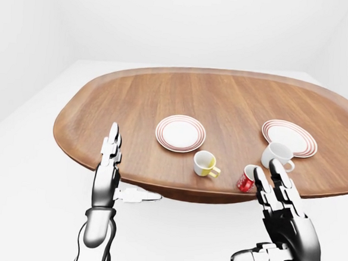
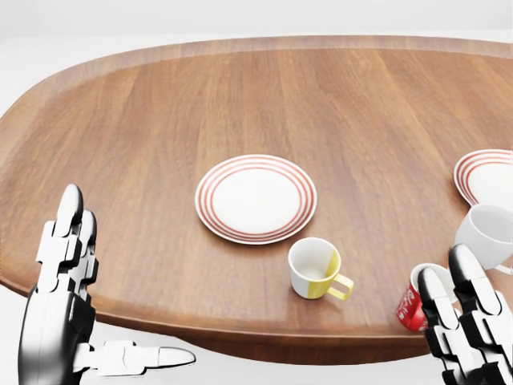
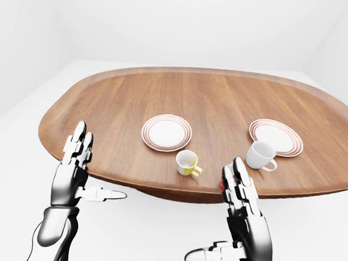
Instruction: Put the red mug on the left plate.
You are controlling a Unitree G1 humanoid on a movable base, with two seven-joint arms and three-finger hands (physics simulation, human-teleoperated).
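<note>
The small red ceramic mug with a white pattern (image 2: 411,307) stands on the oval brown wooden counter (image 2: 240,96) near its lower edge, to the lower right of the round white plate with red rings (image 2: 256,198), which is the left plate, and well apart from it. In the head view the fingers (image 2: 466,301) of the right hand (image 2: 469,337) cover the mug's right part, but its handle can still be seen; in the right-eye view only a sliver of red shows beside that hand. The yellow and white mug (image 2: 315,269) stands between the plate and the red mug, just below the plate's right rim. The white mug (image 1: 276,155) and the second red-ringed plate (image 1: 289,137) lie further right of the left plate, both cut by the head view's right edge. The left hand (image 2: 60,309) is raised off the counter's lower left edge, its fingers spread and holding nothing; the right hand's fingers are likewise spread and empty.
</note>
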